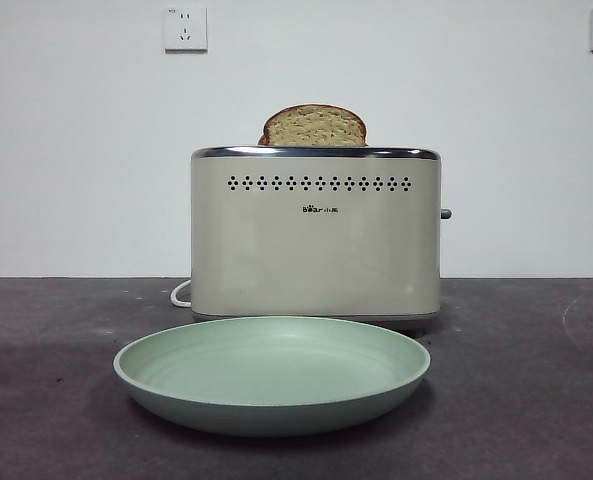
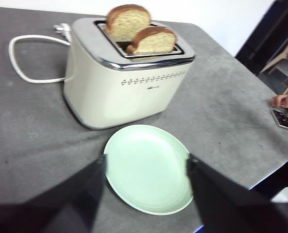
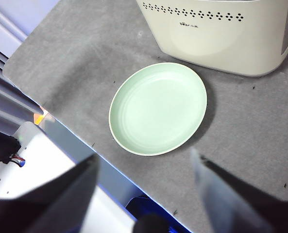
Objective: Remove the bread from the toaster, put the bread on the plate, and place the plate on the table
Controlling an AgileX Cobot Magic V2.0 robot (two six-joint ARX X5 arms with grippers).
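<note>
The dark tabletop (image 1: 536,400) is seen bearing the cream toaster (image 1: 316,240), its slots turned upward so the bread (image 2: 127,20) stands within reach, a second slice (image 2: 152,41) alongside. The mint plate (image 1: 272,374) is laid just before it, ready to receive. The left gripper (image 2: 146,170) and right gripper (image 3: 144,167) are held above, fingers released, nothing grasped.

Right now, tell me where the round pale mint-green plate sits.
The round pale mint-green plate lies empty on the dark grey table, directly in front of the boxy cream toaster, apart from it.
</note>
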